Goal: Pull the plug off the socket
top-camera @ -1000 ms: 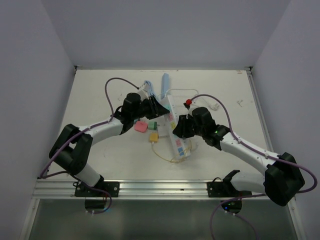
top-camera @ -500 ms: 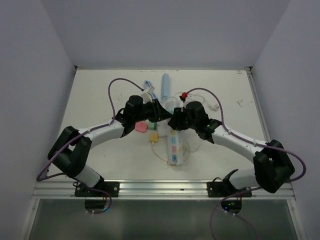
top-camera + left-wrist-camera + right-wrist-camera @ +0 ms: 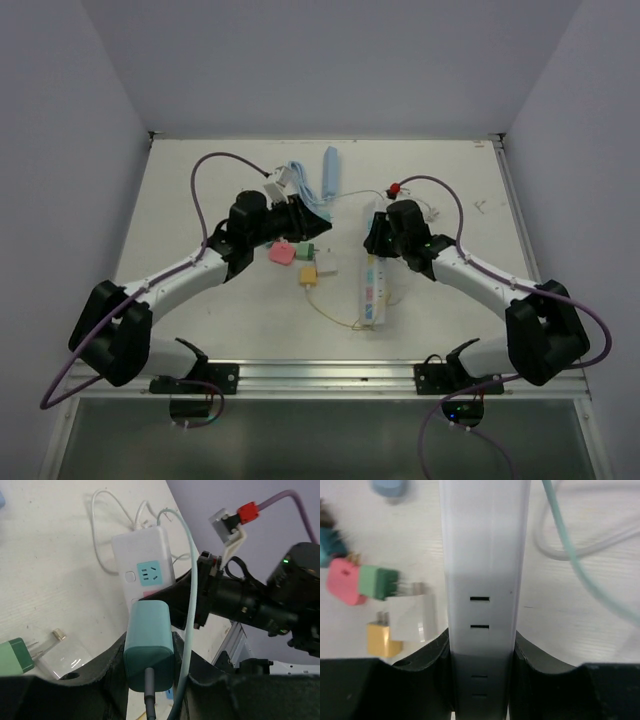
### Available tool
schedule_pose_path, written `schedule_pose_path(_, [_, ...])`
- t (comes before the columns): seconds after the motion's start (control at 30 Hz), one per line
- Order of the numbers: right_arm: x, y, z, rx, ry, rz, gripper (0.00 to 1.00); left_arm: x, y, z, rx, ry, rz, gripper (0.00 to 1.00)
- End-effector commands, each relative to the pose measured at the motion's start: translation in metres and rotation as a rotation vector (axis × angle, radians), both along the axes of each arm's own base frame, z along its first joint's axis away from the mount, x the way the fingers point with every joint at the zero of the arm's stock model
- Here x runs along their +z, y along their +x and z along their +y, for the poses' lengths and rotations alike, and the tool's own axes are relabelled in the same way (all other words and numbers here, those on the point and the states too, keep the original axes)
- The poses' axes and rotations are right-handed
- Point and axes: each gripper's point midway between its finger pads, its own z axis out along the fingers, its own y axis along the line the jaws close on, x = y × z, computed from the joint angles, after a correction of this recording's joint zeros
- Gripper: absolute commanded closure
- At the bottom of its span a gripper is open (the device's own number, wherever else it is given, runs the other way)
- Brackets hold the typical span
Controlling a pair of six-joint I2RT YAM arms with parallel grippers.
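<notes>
arms nose to nose half a second ago; now well apart. the left gripper (image 3: 306, 224) has drawn back leftward, jaws clenched on the teal plug (image 3: 149, 635). its prongs are hidden, but from above it sits clear of the socket (image 3: 373, 280). the right gripper (image 3: 480, 675) jaws clamp the socket near its far end. the strip has swung to point lengthwise, held above the bench (image 3: 200, 200), right of a loose pink plug (image 3: 281, 253). judgement: the plug is out; only letting go remains.
</notes>
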Motion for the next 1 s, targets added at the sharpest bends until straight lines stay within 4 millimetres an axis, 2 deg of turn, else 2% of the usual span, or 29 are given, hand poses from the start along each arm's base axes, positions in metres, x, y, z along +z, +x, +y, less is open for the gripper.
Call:
schedule_pose_path(0.0, [-0.027, 0.0, -0.062, -0.164, -0.176, 0.06, 1.0, 0.033, -0.002, 0.016, 0.014, 0.006, -0.111, 1.0])
schedule_pose_path(0.03, [-0.029, 0.001, -0.067, -0.17, -0.183, 0.066, 1.0, 0.034, -0.001, 0.019, 0.026, 0.017, -0.113, 1.0])
schedule_pose_path(0.13, [-0.025, 0.002, -0.059, -0.134, -0.144, 0.062, 1.0, 0.029, -0.003, 0.029, 0.049, 0.058, -0.102, 1.0])
schedule_pose_path(0.23, [-0.017, 0.005, -0.043, -0.092, -0.064, 0.047, 1.0, 0.007, -0.003, 0.038, 0.072, 0.094, -0.052, 1.0])
schedule_pose_path(0.3, [-0.015, 0.006, -0.034, -0.068, -0.03, 0.053, 1.0, -0.017, -0.001, 0.046, 0.09, 0.107, 0.007, 1.0])
schedule_pose_path(0.33, [-0.018, 0.009, -0.032, -0.066, -0.021, 0.059, 1.0, -0.025, -0.001, 0.048, 0.087, 0.11, 0.031, 1.0])
schedule_pose_path(0.37, [-0.016, 0.011, -0.03, -0.068, -0.011, 0.055, 1.0, -0.042, 0.003, 0.054, 0.103, 0.12, 0.072, 1.0])
schedule_pose_path(0.47, [-0.018, 0.019, -0.029, -0.082, 0.019, 0.054, 1.0, -0.067, 0.008, 0.062, 0.125, 0.112, 0.139, 1.0])
schedule_pose_path(0.57, [-0.023, 0.027, -0.026, -0.076, 0.065, 0.066, 1.0, -0.083, 0.013, 0.066, 0.136, 0.117, 0.178, 0.98])
schedule_pose_path(0.67, [-0.023, 0.038, -0.017, -0.052, 0.115, 0.055, 1.0, -0.091, 0.016, 0.062, 0.12, 0.119, 0.196, 0.94])
schedule_pose_path(0.77, [-0.021, 0.049, -0.008, -0.025, 0.165, 0.052, 1.0, -0.101, 0.018, 0.059, 0.104, 0.136, 0.223, 0.88])
schedule_pose_path(0.83, [-0.026, 0.055, -0.001, -0.012, 0.183, 0.062, 1.0, -0.105, 0.018, 0.057, 0.09, 0.14, 0.237, 0.84])
schedule_pose_path(0.9, [-0.027, 0.059, 0.005, 0.004, 0.203, 0.066, 1.0, -0.108, 0.018, 0.055, 0.075, 0.14, 0.25, 0.65])
schedule_pose_path(0.97, [-0.028, 0.064, 0.007, -0.003, 0.216, 0.065, 1.0, -0.109, 0.017, 0.057, 0.077, 0.151, 0.255, 0.53])
